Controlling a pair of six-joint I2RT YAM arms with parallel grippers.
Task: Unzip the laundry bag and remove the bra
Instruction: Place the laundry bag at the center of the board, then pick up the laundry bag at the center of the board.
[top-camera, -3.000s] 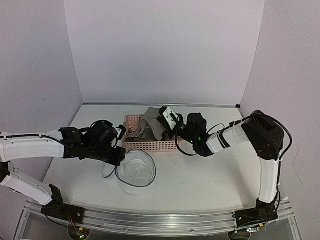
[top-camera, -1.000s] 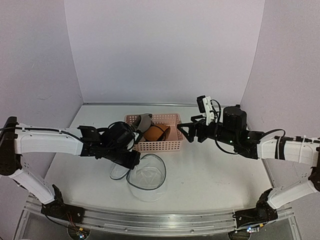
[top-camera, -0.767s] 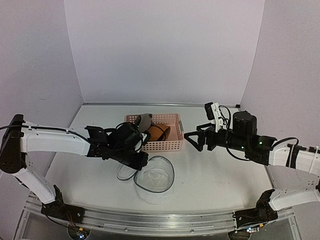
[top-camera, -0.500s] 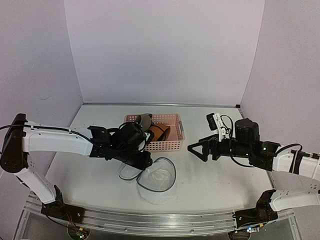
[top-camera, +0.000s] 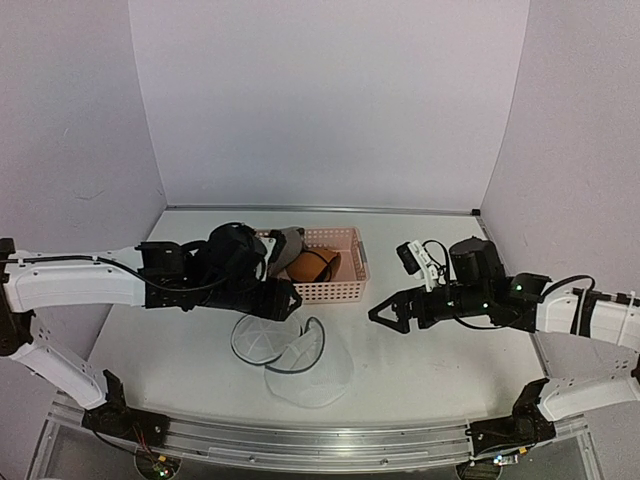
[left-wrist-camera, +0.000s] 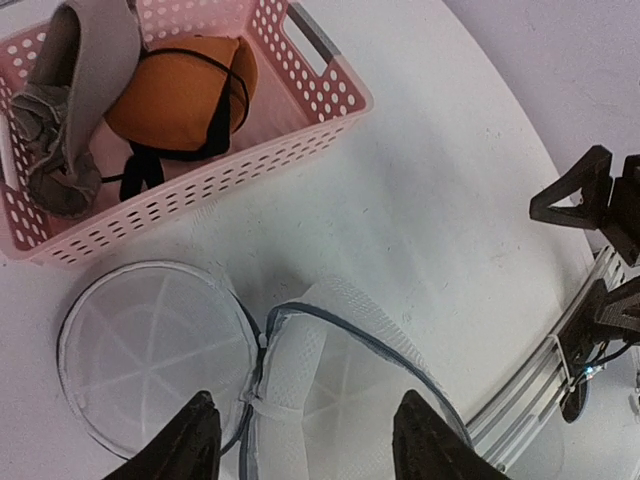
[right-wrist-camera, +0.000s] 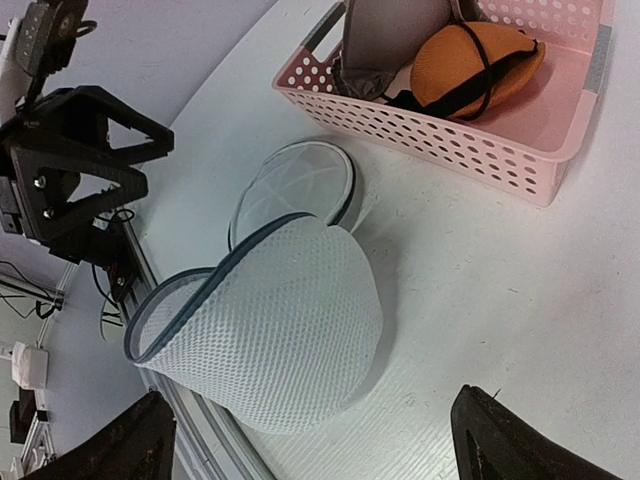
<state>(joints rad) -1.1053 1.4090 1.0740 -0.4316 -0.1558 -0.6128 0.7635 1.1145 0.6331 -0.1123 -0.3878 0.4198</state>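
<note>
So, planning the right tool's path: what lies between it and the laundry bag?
Nothing: only bare table separates the right tool from the laundry bag, shown in the top view.

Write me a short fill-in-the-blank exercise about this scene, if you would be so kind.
The orange and grey bra lies in the ___ lattice basket.
The white mesh laundry bag lies with its round lid flipped ___.
The left gripper and the right gripper both hold ___.
Missing words: pink; open; nothing.
</note>
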